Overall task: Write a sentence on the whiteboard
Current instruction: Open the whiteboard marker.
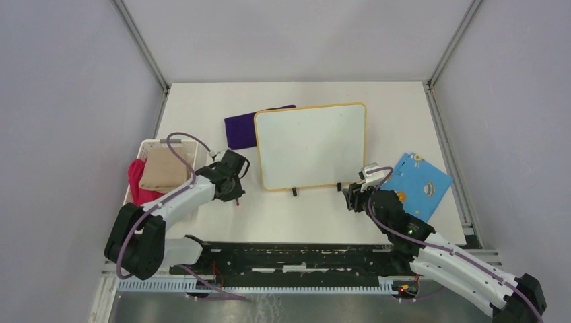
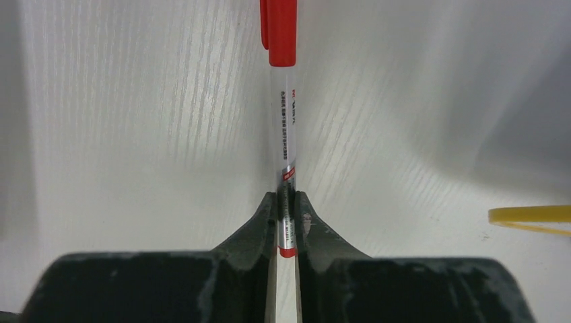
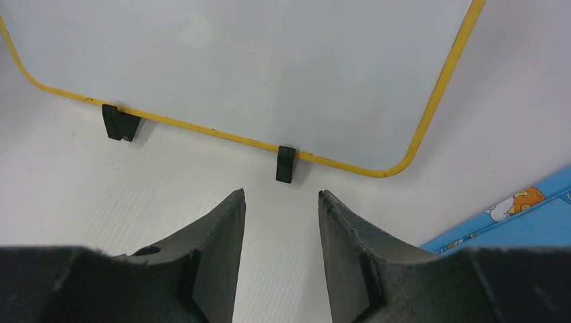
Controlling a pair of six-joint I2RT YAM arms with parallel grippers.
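Two pincers. My left pincer (image 2: 286,202) pinches a slim red marker (image 2: 286,134) near its tail; I judge the barrel light, stiff and slick. My right pincer (image 3: 279,202) gapes empty. Just ahead of it the whiteboard (image 3: 236,67) lies flat on the desk (image 3: 101,202), blank, glossy, rigid, best steadied at its edge.

Top view high, looking down, wrist views low and close — right wrist and top share the whiteboard (image 3: 236,67)

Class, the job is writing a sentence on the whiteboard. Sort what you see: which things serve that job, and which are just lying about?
For the job: whiteboard; red marker.
Lying about: purple cloth; blue patterned cloth; basket holding a beige cloth and a pink cloth.
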